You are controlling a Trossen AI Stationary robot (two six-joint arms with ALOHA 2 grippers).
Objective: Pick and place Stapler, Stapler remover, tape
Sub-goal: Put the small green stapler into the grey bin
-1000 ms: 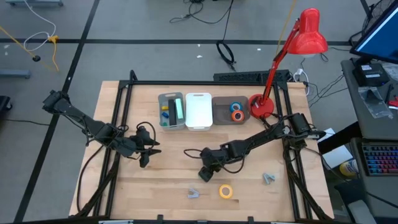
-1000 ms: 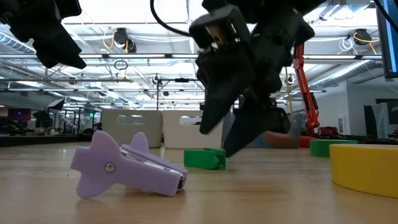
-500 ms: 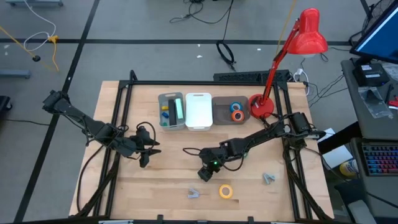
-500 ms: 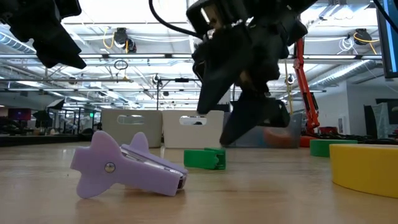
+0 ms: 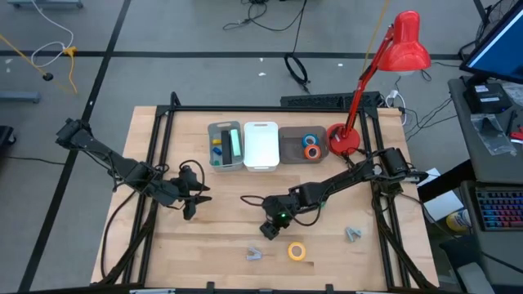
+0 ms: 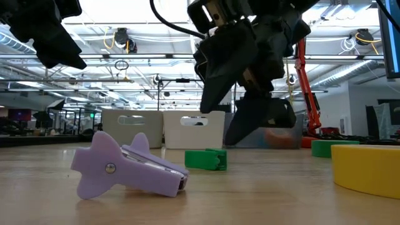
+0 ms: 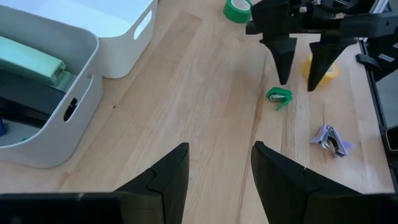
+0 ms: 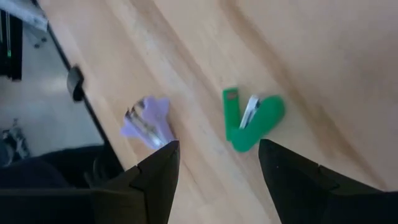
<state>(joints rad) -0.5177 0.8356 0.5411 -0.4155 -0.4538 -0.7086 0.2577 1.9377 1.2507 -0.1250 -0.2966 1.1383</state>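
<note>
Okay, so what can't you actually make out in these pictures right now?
- High view: the green stapler is hidden under the right gripper.
- Left wrist view: the grey bin is cut off by the edge, so its contents show only partly.
- High view: the rolls in the right-hand bin are too small to count.

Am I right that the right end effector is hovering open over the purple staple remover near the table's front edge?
Not quite. The right end effector is open, but it hovers over the green stapler; the right wrist view shows it between the fingers. The purple staple remover lies off to one side.
</note>
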